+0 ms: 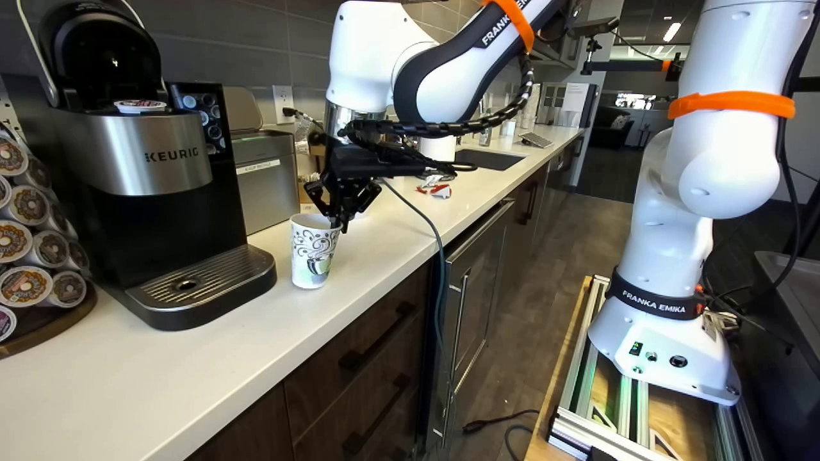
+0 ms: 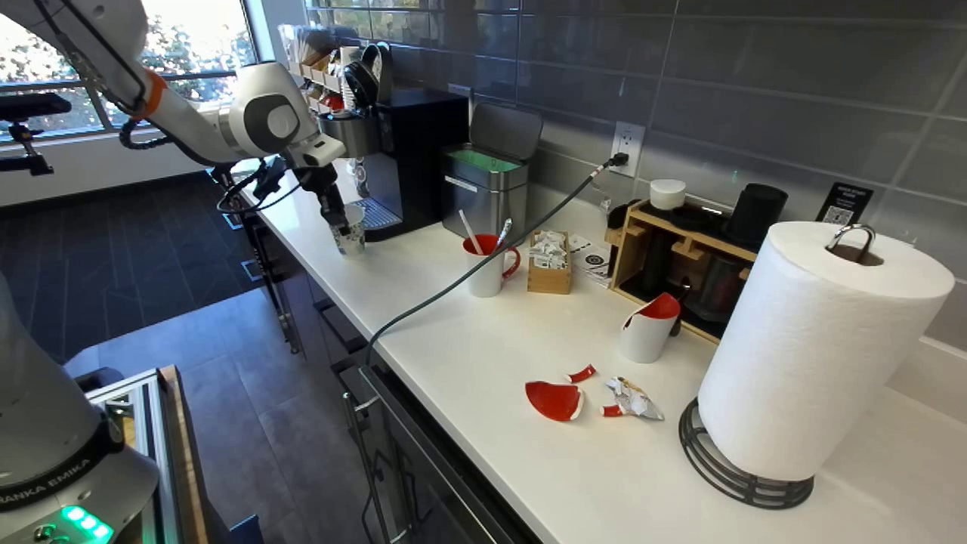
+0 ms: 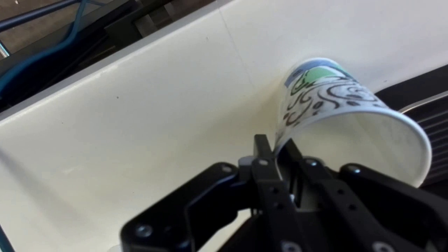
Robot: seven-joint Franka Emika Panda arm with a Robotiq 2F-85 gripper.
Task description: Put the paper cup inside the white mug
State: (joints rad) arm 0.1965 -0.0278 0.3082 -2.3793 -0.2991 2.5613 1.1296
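The paper cup [image 1: 311,256], white with a dark swirl and green print, stands upright on the counter beside the coffee maker. It also shows in an exterior view [image 2: 352,243] and in the wrist view [image 3: 323,92], mouth toward the camera. My gripper [image 3: 275,150] is at its rim, also seen in both exterior views [image 1: 339,224] [image 2: 341,227]. One finger is inside the cup, one outside; a narrow gap shows between them. A white mug [image 2: 483,281] with red inside and handle holds stirrers. Another white mug [image 2: 644,338], red inside, has a broken rim. I cannot tell which is meant.
The coffee maker [image 1: 154,224] stands close by the cup. A metal bin [image 2: 483,193], a wooden packet box [image 2: 549,281] and a paper-towel roll [image 2: 816,355] stand on the counter. Red shards [image 2: 555,400] lie there. A cable [image 2: 446,291] crosses over the counter.
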